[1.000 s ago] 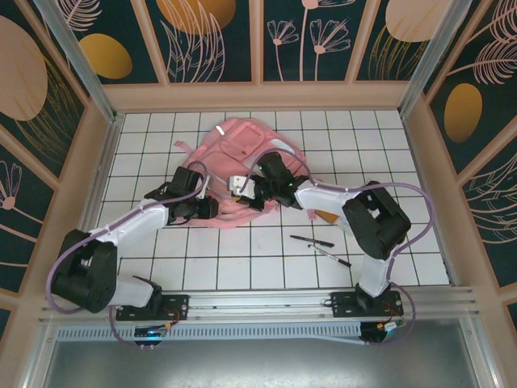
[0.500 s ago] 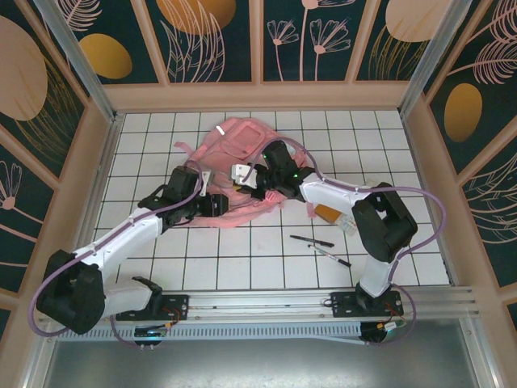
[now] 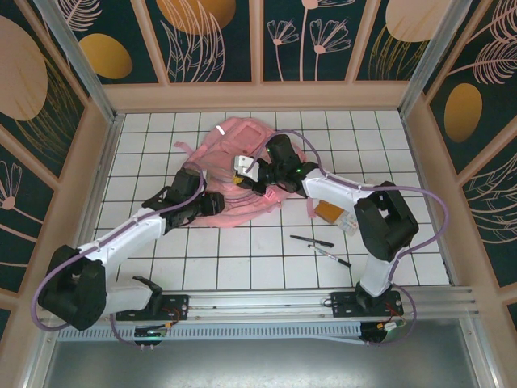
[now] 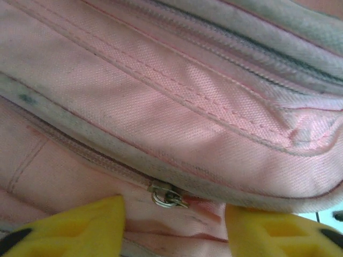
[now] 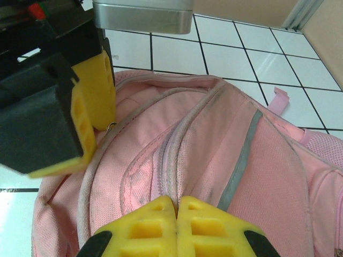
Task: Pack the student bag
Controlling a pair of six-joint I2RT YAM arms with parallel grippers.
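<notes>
Since the student bag (image 3: 242, 145) lies slumped on the table (image 3: 161, 259) with its zipper pull (image 4: 167, 197) between our left gripper's (image 4: 174, 227) parted jaws, we should centre, then pinch squarely — the right gripper (image 5: 177, 213), clenched shut, sits over the bag's top.

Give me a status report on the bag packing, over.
Left gripper open, straddling the zipper pull. Right gripper shut, over the student bag. Two pens lie on the table, apart from the bag.
</notes>
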